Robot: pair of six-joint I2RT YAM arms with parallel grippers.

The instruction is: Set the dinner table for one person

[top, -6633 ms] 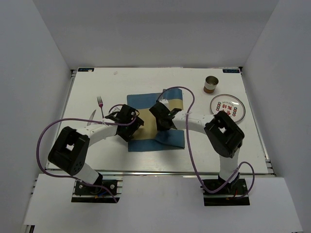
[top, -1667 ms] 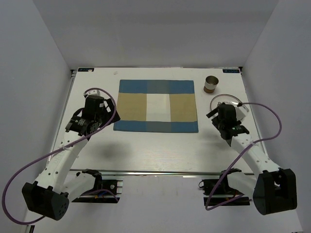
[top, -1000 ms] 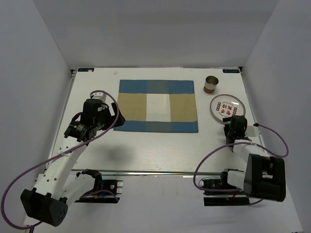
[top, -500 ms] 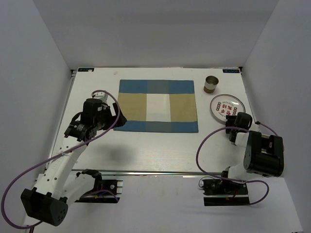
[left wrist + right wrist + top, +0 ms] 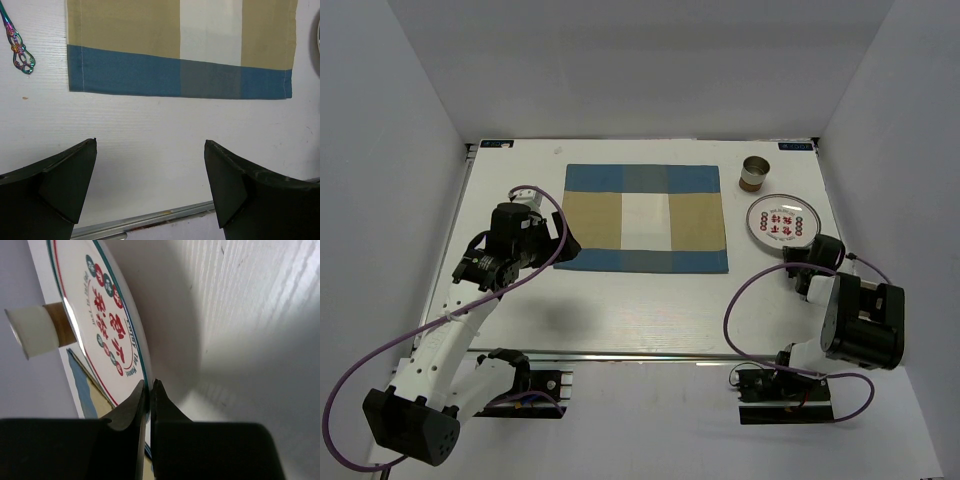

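Broadly, the white table [image 5: 650, 305] spans the whole workspace; a checked mat [image 5: 643, 218] lies flat on its middle, toward the back; the plate [image 5: 783, 222] is being lifted off the table right of the mat, apart from it, with the right gripper [image 5: 149, 395] pinched tight on its near rim; a cup [image 5: 754, 173] stands just behind the plate; the handle of a fork [image 5: 17, 47] lies left of the mat; the left gripper [image 5: 150, 145] hangs over bare table, jaws spread wide, holding nothing.
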